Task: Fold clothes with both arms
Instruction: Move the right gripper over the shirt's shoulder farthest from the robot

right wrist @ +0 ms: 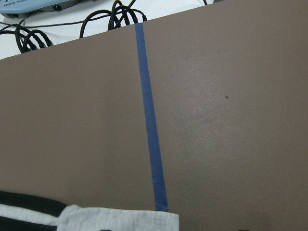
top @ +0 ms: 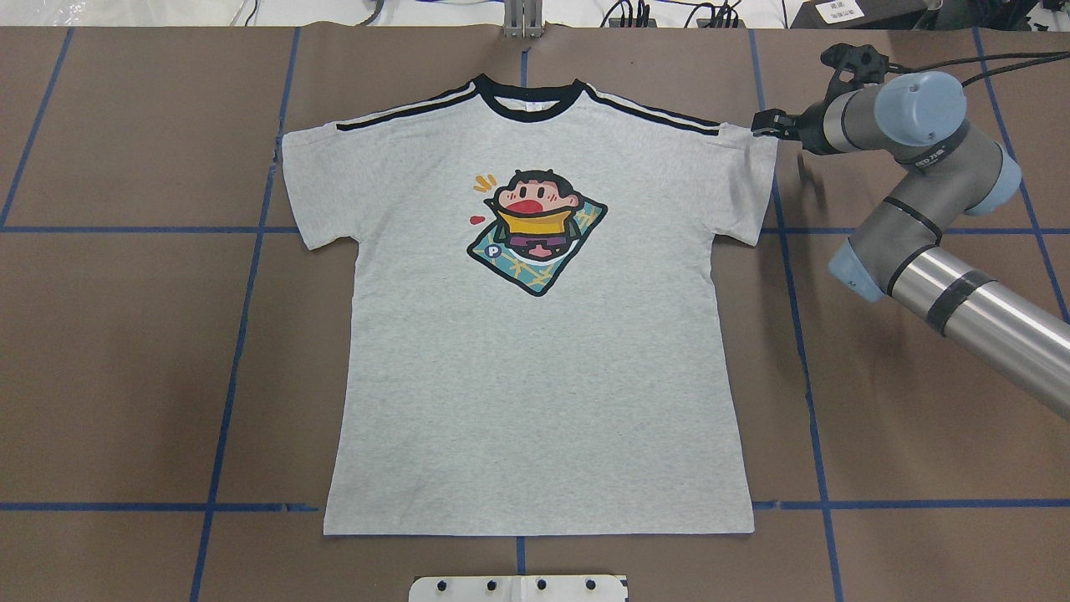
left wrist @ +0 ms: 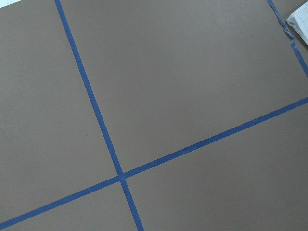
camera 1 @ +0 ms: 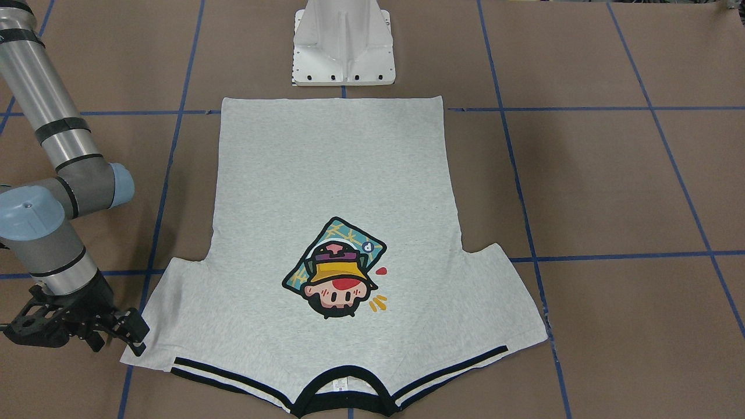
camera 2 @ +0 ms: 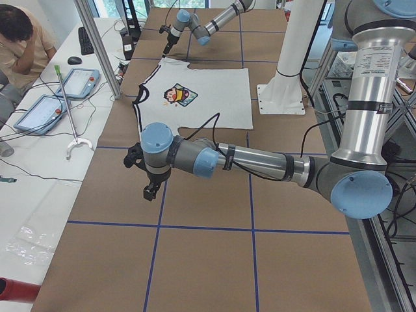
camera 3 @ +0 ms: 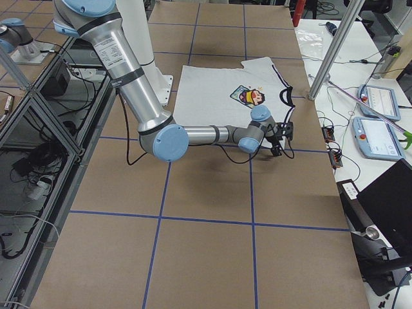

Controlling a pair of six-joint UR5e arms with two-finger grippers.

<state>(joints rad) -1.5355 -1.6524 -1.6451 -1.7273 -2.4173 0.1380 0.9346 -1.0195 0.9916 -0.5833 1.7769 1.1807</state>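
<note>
Right claw (camera 1: 132, 336) — jaws apparently parted — sits at the T-shirt (camera 1: 332, 174) sleeve edge; a shallow bite risks slipping. Left claw (camera 2: 151, 190) is well apart, state cannot be told — uneven fold likely.

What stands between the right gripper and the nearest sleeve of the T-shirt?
Nothing visible does. The right gripper is at the outer edge of one sleeve of the T-shirt. Only the bare brown table cover lies on its other sides.

text: "P" in blue circle (top: 493, 250) | on: print (top: 537, 230) of T-shirt (top: 535, 393) | neck label (top: 528, 107): illegible
</note>
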